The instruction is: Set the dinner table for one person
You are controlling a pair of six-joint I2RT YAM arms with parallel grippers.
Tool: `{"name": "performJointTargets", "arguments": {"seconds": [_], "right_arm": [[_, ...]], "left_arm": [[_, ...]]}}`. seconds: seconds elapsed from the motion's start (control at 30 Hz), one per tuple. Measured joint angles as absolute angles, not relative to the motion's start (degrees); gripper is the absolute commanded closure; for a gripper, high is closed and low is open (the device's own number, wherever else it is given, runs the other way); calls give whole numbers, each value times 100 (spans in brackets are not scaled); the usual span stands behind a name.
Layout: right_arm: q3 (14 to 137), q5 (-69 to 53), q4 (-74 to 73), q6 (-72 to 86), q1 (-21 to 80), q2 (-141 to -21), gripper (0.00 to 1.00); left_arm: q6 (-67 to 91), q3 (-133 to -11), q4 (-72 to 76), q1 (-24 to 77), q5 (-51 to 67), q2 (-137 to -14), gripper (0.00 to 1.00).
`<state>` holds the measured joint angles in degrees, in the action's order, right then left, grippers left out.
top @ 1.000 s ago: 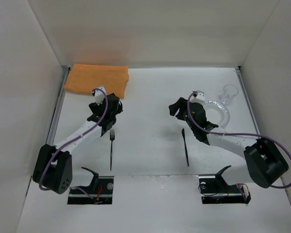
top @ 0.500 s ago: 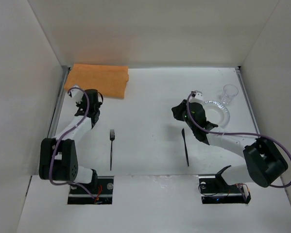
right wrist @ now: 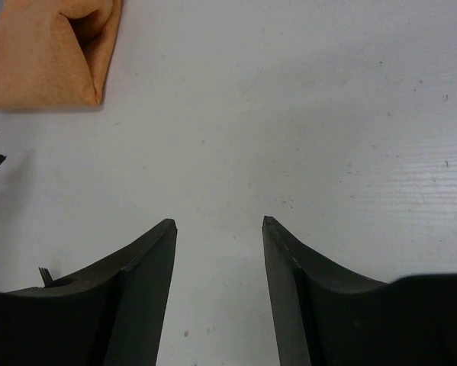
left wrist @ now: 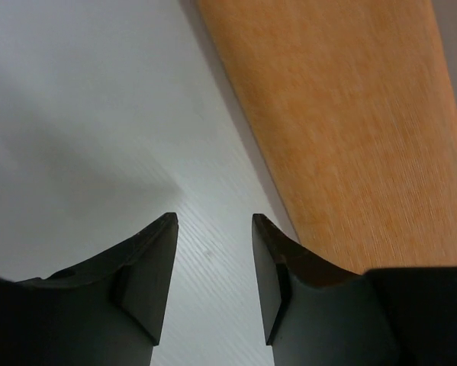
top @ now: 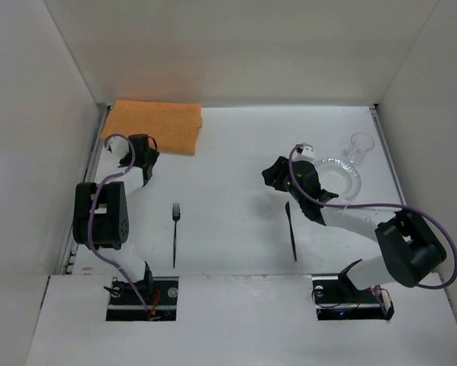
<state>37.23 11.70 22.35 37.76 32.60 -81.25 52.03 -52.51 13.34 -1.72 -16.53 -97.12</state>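
Note:
The white dinner table (top: 236,152) holds an orange cloth mat (top: 152,126) at the back left, a black fork (top: 175,232), a black knife (top: 291,229), a clear plate (top: 341,177) and a clear glass (top: 360,146). My left gripper (top: 140,146) is open and empty, just in front of the mat's near edge; the mat (left wrist: 350,130) fills the right of the left wrist view beside my gripper (left wrist: 213,221). My right gripper (top: 272,174) is open and empty over bare table, left of the plate and above the knife; in the right wrist view it (right wrist: 219,223) faces bare table, with the mat (right wrist: 49,49) only in the top left corner.
Thin metal rails run along the left (top: 87,183) and right (top: 388,160) table edges. White walls enclose the back and sides. The two arm bases (top: 144,293) sit at the near edge.
My left arm has swung left and back, from above the fork to the mat's near edge. My right gripper has shifted slightly left. Fork, knife, plate and glass have not moved.

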Motion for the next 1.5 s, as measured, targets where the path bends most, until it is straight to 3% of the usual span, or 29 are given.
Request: {"name": "performJointTargets", "arguments": {"seconds": [0.23,0.43,0.7,0.87,0.97,1.03,1.17,1.33,1.5], "right_arm": [[3767,1151,2233,3774,3260,-8154,39],[3769,1151,2235,3776,3260,-8154,38],[3767,1151,2237,3778,3258,-8123,37],[3767,1151,2239,3778,3258,-8101,37],[3767,1144,2241,3780,3258,-8101,37],[3767,1133,2239,3780,3258,-8101,37],[3767,1129,2241,3782,3258,-8101,37],[3756,1131,2279,3787,3258,-8090,37],[3669,1175,2381,3802,3229,-7909,37]], "left_arm": [[4056,-5837,1328,1426,-2215,-9717,34],[2574,-7813,1131,2112,-2744,-10536,25],[1037,-10722,-64,2303,-2899,-12613,24],[333,-11203,-755,2449,-3214,-13338,25],[19,-11238,-858,2502,-3428,-13546,34],[-128,-11260,-871,2515,-3524,-13653,58],[-346,-11264,-899,2484,-3642,-13734,84],[-471,-11218,-788,2475,-3653,-13732,93],[-541,-10486,-281,2615,-3398,-13447,93]]}}
